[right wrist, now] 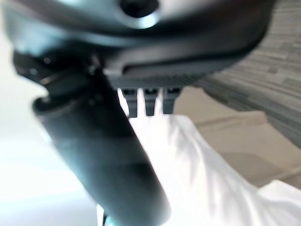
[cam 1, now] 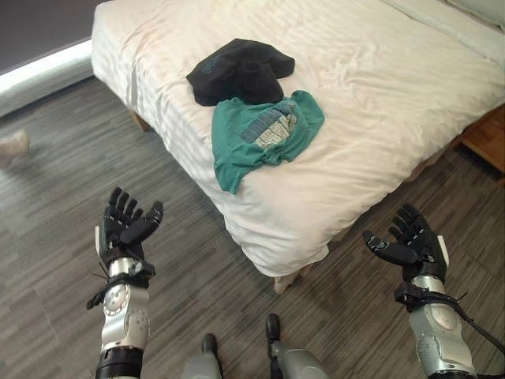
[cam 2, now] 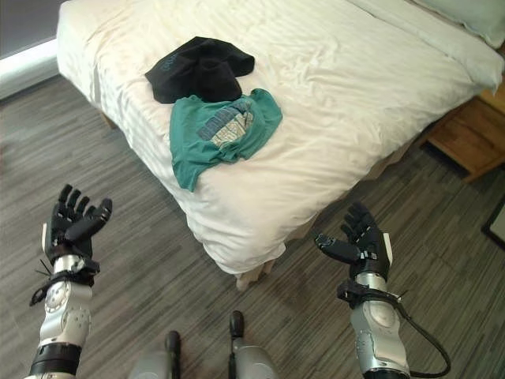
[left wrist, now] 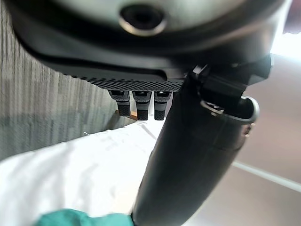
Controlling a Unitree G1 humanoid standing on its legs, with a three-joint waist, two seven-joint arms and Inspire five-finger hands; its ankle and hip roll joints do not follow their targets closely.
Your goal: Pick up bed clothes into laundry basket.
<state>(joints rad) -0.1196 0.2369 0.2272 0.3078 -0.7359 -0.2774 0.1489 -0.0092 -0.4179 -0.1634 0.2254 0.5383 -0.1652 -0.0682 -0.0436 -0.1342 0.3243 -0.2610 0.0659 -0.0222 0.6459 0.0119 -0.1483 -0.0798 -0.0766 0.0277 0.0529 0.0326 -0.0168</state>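
A teal shirt (cam 1: 264, 136) lies crumpled near the bed's near corner, and a black garment (cam 1: 239, 69) lies just beyond it, touching its far edge. Both rest on the white bed (cam 1: 394, 103). My left hand (cam 1: 125, 227) hovers over the floor to the left of the bed corner, open and holding nothing. To the right of that corner my right hand (cam 1: 410, 243) also hangs above the floor, open and empty. A strip of the teal shirt (left wrist: 80, 218) shows past the left hand's fingers (left wrist: 142, 103) in its wrist view.
A wooden nightstand (cam 2: 472, 134) stands at the bed's right side. Grey wood-plank floor (cam 1: 63, 197) surrounds the bed corner. A pale ledge (cam 1: 43, 67) runs along the far left, and a light object (cam 1: 12, 144) lies on the floor at the left edge.
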